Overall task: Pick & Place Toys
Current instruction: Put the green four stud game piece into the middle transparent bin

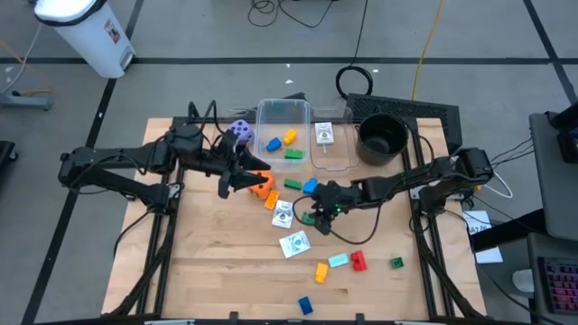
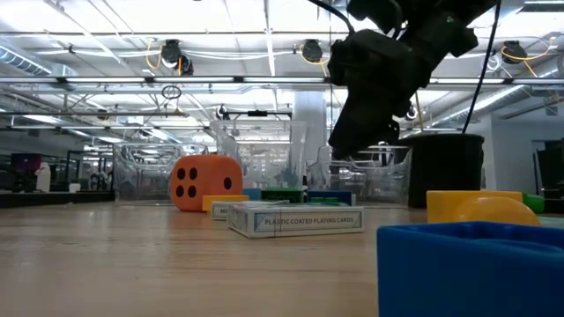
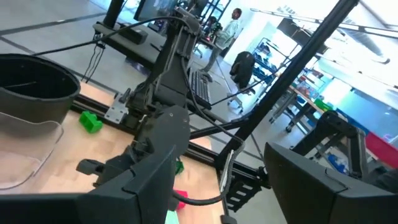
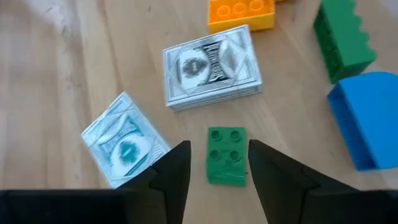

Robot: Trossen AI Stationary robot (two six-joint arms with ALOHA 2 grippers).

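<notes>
R gripper (image 4: 217, 163): over table centre, fingers apart, straddling green block (image 4: 226, 155) beside two card packs (image 4: 210, 66). L gripper (image 1: 237, 178): by orange die (image 1: 262, 185), fingers part open.

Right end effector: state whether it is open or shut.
Open. In the right wrist view, the right end effector has its two fingers standing apart either side of a small green block lying on the table.

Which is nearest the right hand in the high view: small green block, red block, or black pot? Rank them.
From the right hand, mid-table:
1. Small green block, between its fingers.
2. Red block, nearer the front edge.
3. Black pot, at the far edge.
</notes>
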